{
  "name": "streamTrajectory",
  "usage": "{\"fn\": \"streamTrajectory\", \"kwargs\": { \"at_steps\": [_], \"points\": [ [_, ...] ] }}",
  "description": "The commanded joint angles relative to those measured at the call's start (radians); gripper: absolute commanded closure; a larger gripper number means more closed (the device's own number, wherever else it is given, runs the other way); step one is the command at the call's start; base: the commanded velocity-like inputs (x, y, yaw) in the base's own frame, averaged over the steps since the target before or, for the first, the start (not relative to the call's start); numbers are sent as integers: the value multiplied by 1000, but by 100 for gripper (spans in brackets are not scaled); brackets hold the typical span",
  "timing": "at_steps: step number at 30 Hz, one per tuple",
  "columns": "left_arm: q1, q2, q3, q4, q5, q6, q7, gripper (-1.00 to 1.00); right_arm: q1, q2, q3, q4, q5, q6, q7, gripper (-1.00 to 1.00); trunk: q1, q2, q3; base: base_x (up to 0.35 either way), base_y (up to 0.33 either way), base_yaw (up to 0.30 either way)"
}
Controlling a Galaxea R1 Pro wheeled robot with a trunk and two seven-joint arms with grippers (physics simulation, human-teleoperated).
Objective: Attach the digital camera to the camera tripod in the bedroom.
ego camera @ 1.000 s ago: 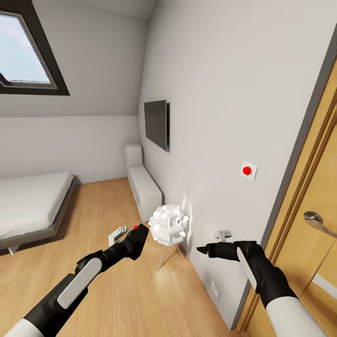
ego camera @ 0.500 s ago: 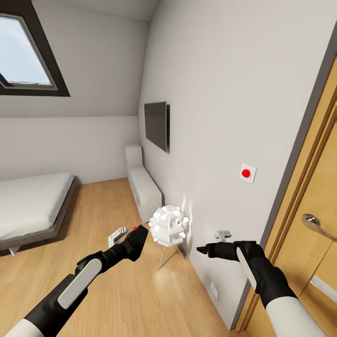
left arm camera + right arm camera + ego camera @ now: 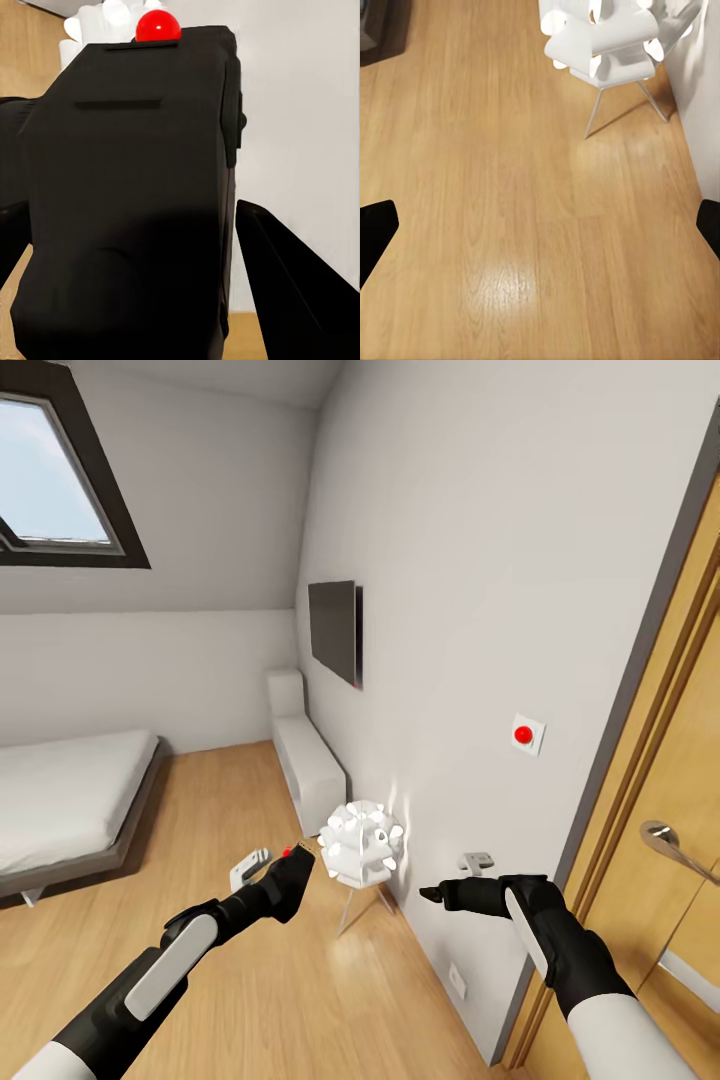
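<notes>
— Holding anything?

— My left claw (image 3: 288, 867) is clamped on the camera (image 3: 290, 876), out ahead of me above the wood floor (image 3: 230, 1000); in the left wrist view the camera (image 3: 135, 187) is a black block between the fingers (image 3: 296, 300), its red button (image 3: 157, 26) on top.

— And the right one?

— My right claw (image 3: 432, 895) hangs free near the grey wall (image 3: 500, 610), holding nothing; in its wrist view the two fingertips (image 3: 375, 229) sit at opposite edges, well apart, over bare floor.

— What lies ahead?

— A white lamp (image 3: 362, 842) on thin metal legs, just beyond the camera, beside the wall; behind it a low white cabinet (image 3: 305, 755) and a dark flat screen (image 3: 335, 625) on the wall; a low bed (image 3: 70, 800) to my left under the skylight (image 3: 50, 475); a wood door (image 3: 670, 860) with a metal handle to my right, and a small wall plate with a red button (image 3: 527, 735).
</notes>
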Motion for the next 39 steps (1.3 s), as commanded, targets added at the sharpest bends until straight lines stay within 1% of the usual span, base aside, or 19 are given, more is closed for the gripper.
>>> {"fn": "streamTrajectory", "kwargs": {
  "at_steps": [1, 6, 14, 15, 18, 20, 21, 22, 23, 24, 25, 28, 29, 32, 33, 35, 36, 37, 39],
  "points": [
    [-1, 1, -2, 1, 8, 0, 8, 100, -1, -1, 2, -1, -2, 6, 0, -100, -4, 6, 1, 0, 0, 0],
    [-1, 0, 0, 39, 8, 7, 11, 100, -1, -2, 2, 16, -3, 7, 0, -100, -23, 41, 17, 0, 0, 0],
    [-1, -5, -6, 175, 5, 10, 12, 100, -1, -4, -2, 40, -4, 7, 8, -100, -53, 97, 42, 0, 0, 0],
    [-1, -17, -12, 232, 1, 12, 23, 100, -1, -8, -4, 57, -11, 6, 12, -100, -57, 104, 45, 0, 0, 0],
    [-1, -23, -16, 284, -1, 14, 42, 100, -1, -16, -5, 104, -11, 6, 14, -100, -65, 118, 52, 0, 0, 0],
    [-1, -27, -20, 345, -1, 15, 61, 100, -1, -22, -5, 179, -9, 0, 15, -100, -65, 118, 52, 0, 0, 0],
    [-1, -30, -26, 399, -1, 16, 70, 100, -1, -26, -5, 242, -8, -10, 14, -100, -65, 118, 52, 0, 0, 0],
    [-1, -32, -30, 432, -1, 16, 73, 100, -1, -30, -5, 277, -6, -19, 12, -100, -65, 118, 52, 0, 0, 0],
    [-1, -48, -46, 556, 0, 16, 73, 100, -1, -46, -2, 391, 5, -60, 8, -100, -65, 118, 52, 0, 0, 0],
    [-1, -56, -52, 604, 0, 14, 73, 100, -1, -53, -2, 432, 13, -79, 5, -100, -65, 118, 52, 0, 0, 0],
    [-1, -81, -62, 705, 0, 9, 72, 100, -1, -71, -1, 516, 34, -127, 2, -100, -65, 118, 52, 0, 0, 0],
    [-1, -132, -71, 872, -3, 0, 71, 100, -1, -106, 0, 646, 77, -231, -4, -100, -65, 118, 52, 0, 0, 0],
    [-1, -169, -75, 975, -5, -10, 70, 100, -1, -127, 1, 735, 110, -319, -8, -100, -65, 118, 52, 0, 0, 0],
    [4, -214, -78, 1071, -11, -37, 70, 100, 0, -150, 1, 867, 159, -459, -21, -100, -65, 118, 52, 0, 0, 0],
    [4, -233, -80, 1103, -20, -62, 70, 100, -2, -159, 1, 922, 185, -542, -37, -100, -65, 118, 52, 0, 0, 0],
    [6, -246, -81, 1124, -35, -90, 71, 100, -3, -165, 2, 952, 203, -604, -58, -100, -65, 118, 52, 0, 0, 0],
    [8, -255, -81, 1138, -54, -123, 70, 100, 1, -168, 2, 973, 214, -647, -85, -100, -65, 118, 52, 0, 0, 0],
    [9, -258, -81, 1143, -64, -141, 70, 100, 8, -169, 2, 981, 218, -663, -100, -100, -65, 118, 52, 0, 0, 0],
    [16, -266, -82, 1153, -89, -192, 69, 100, 47, -170, 1, 996, 226, -697, -145, -100, -65, 118, 52, 0, 0, 0]
  ]
}}
